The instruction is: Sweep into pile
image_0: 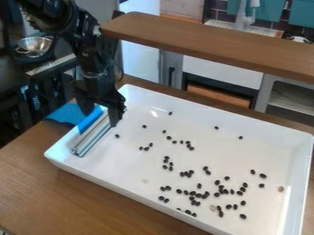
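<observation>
At the left end of the white tray (178, 103), the black gripper (100, 113) hangs down with its fingers around a silver metal bar (92, 137) that has a blue strip along its back. The bar lies slanted inside the tray, close to the left wall. Dark beans (199, 195) are scattered to the right of the bar, most densely in the front right part of the tray. A few looser beans (146, 148) lie around the middle, and one is close to the bar. A pale piece (213, 208) sits among the front beans.
A blue cloth (66, 114) lies on the wooden table (67, 193) behind the tray's left corner. A raised wooden shelf (208, 43) spans the back, above a toy kitchen. A metal bowl (35, 44) stands at upper left.
</observation>
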